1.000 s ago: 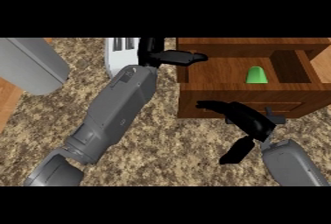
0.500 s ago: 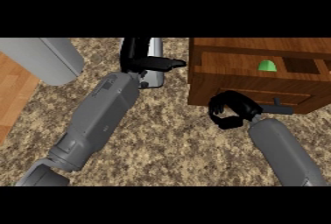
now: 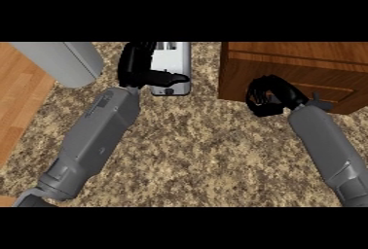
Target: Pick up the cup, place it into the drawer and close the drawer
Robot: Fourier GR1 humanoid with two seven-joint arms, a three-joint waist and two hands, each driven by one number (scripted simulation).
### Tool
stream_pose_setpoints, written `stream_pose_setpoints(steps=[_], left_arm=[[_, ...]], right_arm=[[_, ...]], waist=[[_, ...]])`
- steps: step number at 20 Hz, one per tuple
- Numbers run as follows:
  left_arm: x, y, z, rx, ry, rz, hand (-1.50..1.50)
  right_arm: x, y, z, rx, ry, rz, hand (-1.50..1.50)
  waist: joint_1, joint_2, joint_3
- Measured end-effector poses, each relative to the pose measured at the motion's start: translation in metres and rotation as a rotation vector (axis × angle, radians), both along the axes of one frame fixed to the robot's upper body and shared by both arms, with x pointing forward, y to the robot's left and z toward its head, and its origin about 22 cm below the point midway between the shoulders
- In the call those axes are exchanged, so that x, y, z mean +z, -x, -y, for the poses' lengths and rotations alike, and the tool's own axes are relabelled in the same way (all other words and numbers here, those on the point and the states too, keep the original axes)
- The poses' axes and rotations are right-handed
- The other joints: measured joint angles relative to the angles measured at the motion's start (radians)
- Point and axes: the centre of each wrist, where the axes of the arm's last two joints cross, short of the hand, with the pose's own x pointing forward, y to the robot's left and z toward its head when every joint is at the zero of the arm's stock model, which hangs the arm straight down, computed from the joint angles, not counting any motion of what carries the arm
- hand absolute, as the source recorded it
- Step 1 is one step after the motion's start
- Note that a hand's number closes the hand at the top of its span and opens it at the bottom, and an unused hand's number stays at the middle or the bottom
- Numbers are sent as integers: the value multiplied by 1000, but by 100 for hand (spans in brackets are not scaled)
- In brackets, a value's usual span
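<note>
speckled brown granite surface [image 3: 194, 146] fills the middle of the view; wood flooring [image 3: 22, 102] lies at far left, with a grey cabinet-like block [image 3: 61, 61] at upper left. the left hand [image 3: 140, 68] rests over a silver appliance [image 3: 173, 68], fingers straight and relaxed. the right hand [image 3: 267, 96], fingers curled and holding nothing, sits against the front of the wooden drawer unit [image 3: 302, 73] at upper right. the drawer front appears flush. the cup is not visible.

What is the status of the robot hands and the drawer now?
Right robot hand curled, against the wooden drawer unit front. Left robot hand over the silver appliance. Drawer looks closed, cup not visible.
</note>
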Motion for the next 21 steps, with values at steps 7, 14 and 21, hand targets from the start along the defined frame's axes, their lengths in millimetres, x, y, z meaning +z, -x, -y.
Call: stream_pose_setpoints(steps=[7,14,21], left_arm=[[-1,2,-16,-25,-9,-1,-150],[-7,7,-23,-55,-10,-6,-150],[-12,11,-29,-78,-2,-5,-150]], right_arm=[[3,-2,13,15,-98,-59,150],[8,-1,27,30,-169,-113,150],[14,2,39,53,-221,-152,150]], waist=[[15,1,2],[34,5,7],[51,12,12]])
